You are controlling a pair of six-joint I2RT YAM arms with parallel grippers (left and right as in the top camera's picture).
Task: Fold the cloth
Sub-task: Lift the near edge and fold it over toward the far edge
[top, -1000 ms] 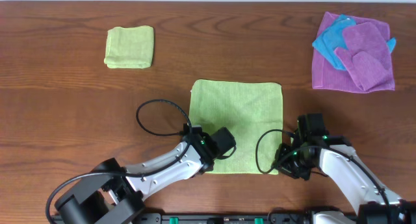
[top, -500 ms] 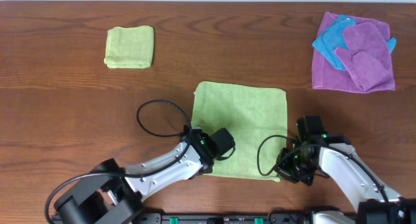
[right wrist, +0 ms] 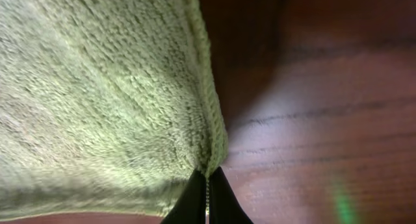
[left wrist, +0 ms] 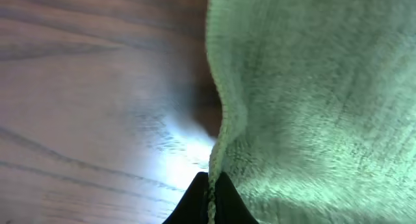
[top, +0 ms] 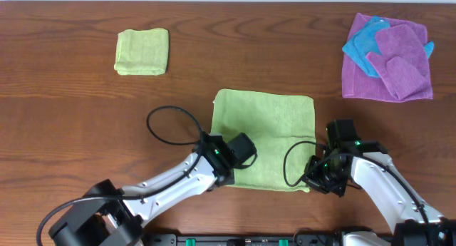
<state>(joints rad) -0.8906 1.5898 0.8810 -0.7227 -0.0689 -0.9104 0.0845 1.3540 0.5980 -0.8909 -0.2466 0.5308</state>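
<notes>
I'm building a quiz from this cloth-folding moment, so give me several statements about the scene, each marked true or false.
1. The left gripper and the right gripper each pinch a near corner of the yellow-green cloth. True.
2. The yellow-green cloth is already folded in half. False: it lies spread open.
3. A blue cloth lies on the purple cloth. True.
4. The folded green wad touches the purple cloth. False: they lie apart, at opposite far corners of the table.

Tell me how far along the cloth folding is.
Done: left jaws and right jaws are shut on the near corners of the cloth. In hand: that edge looks slightly lifted off the table. Left: the whole fold; the rest lies flat in one layer.
</notes>
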